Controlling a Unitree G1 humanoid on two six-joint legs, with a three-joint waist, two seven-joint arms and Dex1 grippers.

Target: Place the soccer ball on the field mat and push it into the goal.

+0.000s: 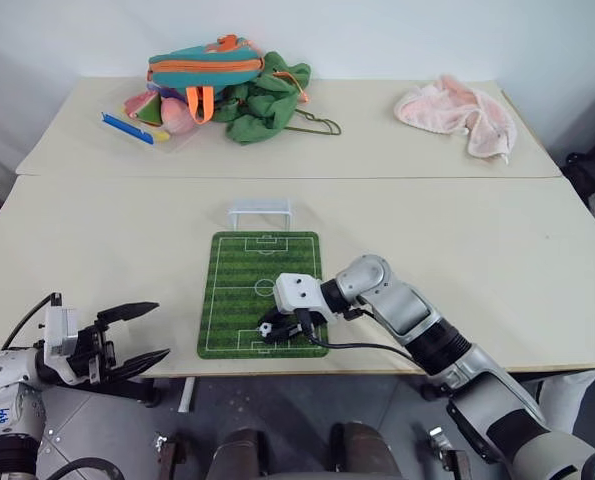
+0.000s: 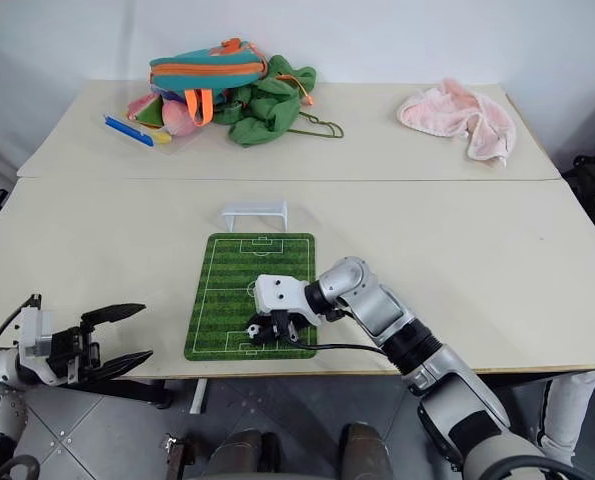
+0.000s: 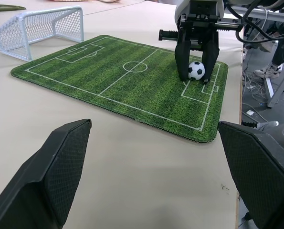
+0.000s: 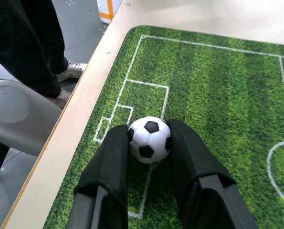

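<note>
The tiny black-and-white soccer ball (image 4: 149,139) sits between the two black fingers of my right gripper (image 1: 277,329), which is shut on it. The fingertips reach down to the field mat (image 1: 262,270), inside the near penalty box beside the table's front edge. In the left wrist view the ball (image 3: 196,70) is low at the grass; I cannot tell if it rests on it. The white goal (image 1: 260,212) stands just past the mat's far end. My left gripper (image 1: 160,330) hangs open and empty off the mat's left, at the table's front edge.
At the back left of the far table lie a teal-and-orange bag (image 1: 205,68), a green cloth (image 1: 265,105) and a blue marker (image 1: 127,128). A pink towel (image 1: 459,112) lies at the back right. A person's legs (image 4: 29,43) stand off the table edge.
</note>
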